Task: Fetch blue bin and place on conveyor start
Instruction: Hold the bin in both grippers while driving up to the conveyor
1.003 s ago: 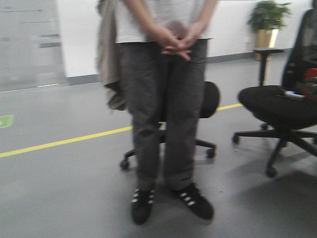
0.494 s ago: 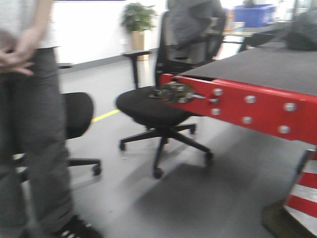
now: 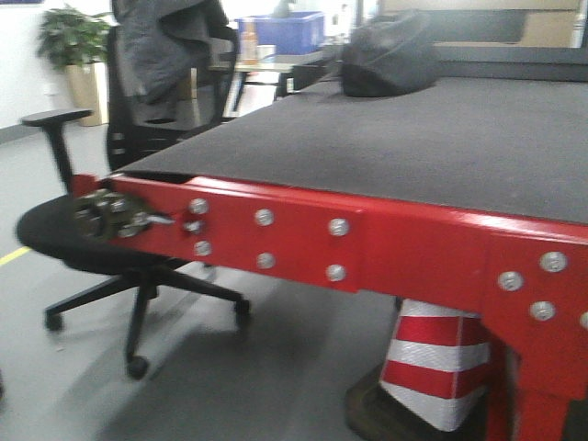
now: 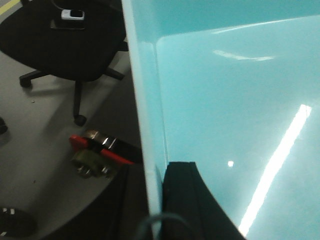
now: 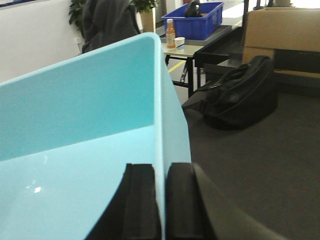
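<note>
The blue bin (image 4: 225, 100) is a light cyan tub held between both arms; it is out of sight in the front view. My left gripper (image 4: 152, 200) is shut on its left wall, one finger inside and one outside. My right gripper (image 5: 161, 200) is shut on the right wall (image 5: 158, 100) the same way. The conveyor start fills the front view: a dark textured belt (image 3: 386, 138) edged by a red frame (image 3: 303, 230) with silver bolts. In the right wrist view the belt (image 5: 260, 170) lies beside and below the bin. The frame's corner (image 4: 100, 152) shows below the bin's left wall.
A black bag (image 3: 390, 60) lies on the belt further along. A black office chair (image 3: 101, 248) stands by the frame's left corner. A red-and-white cone (image 3: 432, 367) sits under the frame. Behind are a blue crate (image 3: 280, 32), a plant (image 3: 69, 37) and a cardboard box (image 5: 282, 30).
The front view has swung right, from a standing person's legs, past the office chair, to the conveyor's red end frame close ahead.
</note>
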Available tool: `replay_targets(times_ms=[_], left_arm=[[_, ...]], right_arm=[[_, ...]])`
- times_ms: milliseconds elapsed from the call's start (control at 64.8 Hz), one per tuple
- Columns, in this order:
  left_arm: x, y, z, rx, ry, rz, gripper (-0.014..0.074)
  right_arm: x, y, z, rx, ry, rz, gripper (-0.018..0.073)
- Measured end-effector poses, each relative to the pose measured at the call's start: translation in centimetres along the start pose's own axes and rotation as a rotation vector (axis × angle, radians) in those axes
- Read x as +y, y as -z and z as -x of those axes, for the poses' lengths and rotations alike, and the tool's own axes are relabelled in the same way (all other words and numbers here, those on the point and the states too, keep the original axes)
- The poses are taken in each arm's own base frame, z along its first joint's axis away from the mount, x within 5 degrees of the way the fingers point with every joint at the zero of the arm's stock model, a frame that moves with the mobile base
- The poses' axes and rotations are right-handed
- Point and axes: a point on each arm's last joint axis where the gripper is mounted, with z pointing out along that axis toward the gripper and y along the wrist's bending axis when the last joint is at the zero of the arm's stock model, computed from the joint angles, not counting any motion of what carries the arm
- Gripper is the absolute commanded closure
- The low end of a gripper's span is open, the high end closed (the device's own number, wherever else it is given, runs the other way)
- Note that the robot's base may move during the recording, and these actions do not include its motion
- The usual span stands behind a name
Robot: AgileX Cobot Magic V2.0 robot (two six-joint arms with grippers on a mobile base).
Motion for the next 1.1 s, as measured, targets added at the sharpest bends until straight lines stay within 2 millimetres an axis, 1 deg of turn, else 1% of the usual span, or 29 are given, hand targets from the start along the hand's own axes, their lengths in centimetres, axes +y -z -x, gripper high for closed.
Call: replay_targets(times_ms=[1096], left_arm=[[0.00,0.00,0.00,0.000,0.000,0.000,0.0708]], right_arm=[[0.00,0.00,0.00,0.000,0.000,0.000,0.0713]])
